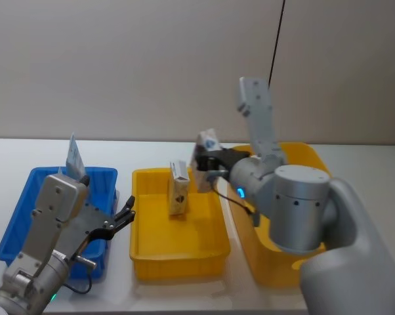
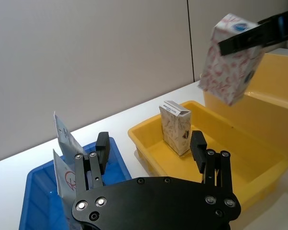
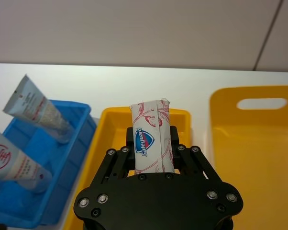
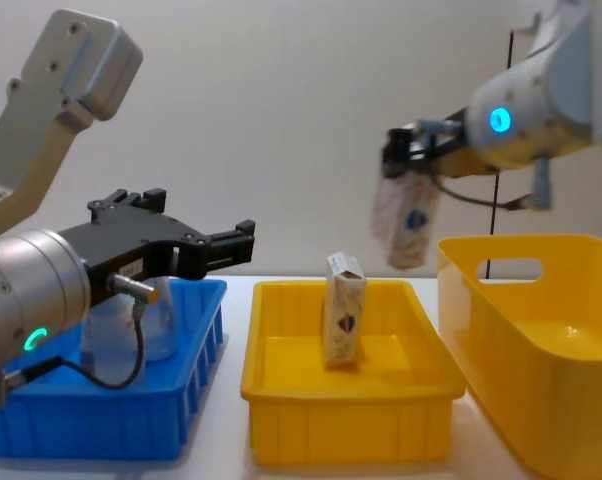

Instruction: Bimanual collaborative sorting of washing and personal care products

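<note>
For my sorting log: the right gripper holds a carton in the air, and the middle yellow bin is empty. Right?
Not quite. The middle yellow bin is not empty: the chest view shows an upright carton standing in it. The right gripper does hold a second carton in the air.

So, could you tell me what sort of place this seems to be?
Most likely a robotics lab test bench: a white table against a plain wall, a blue bin, a small yellow bin and a larger yellow bin in a row, and the right claw holding a carton in the air.
</note>
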{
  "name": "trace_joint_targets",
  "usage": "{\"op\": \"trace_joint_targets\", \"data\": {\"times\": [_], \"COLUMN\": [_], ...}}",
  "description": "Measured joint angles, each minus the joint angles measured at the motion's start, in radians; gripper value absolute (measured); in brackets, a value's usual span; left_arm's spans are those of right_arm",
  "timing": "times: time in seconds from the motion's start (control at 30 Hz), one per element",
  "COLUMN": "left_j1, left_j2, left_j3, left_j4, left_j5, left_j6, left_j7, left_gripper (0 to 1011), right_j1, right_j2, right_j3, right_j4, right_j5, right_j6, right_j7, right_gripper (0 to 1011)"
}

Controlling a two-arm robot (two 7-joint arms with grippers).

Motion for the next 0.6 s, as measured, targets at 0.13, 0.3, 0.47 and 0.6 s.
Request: {"op": "trace_joint_targets", "data": {"times": [0.13,0.3,0.47,0.6], "left_j1": [0.000,0.000,0.000,0.000], "left_j2": [0.000,0.000,0.000,0.000], "left_j3": [0.000,0.000,0.000,0.000], "left_j4": [0.000,0.000,0.000,0.000], "left_j5": [0.000,0.000,0.000,0.000], "left_j6": [0.000,0.000,0.000,0.000], "left_j7": [0.000,0.000,0.000,0.000], "left_gripper": [1001,1001,1001,1001], "right_j1": [-0.023,-0.059,-0.092,-0.121], "right_j2": [0.011,0.026,0.038,0.048], "right_j3": [0.022,0.059,0.093,0.121], "right_j4": [-0.052,-0.123,-0.178,-0.218], "right_j5": [-0.010,-0.020,-0.027,-0.032], "right_j6": [0.020,0.055,0.084,0.108], "right_j7": [-0.021,-0.049,-0.069,-0.083], "right_gripper": [332,332,332,330]}}
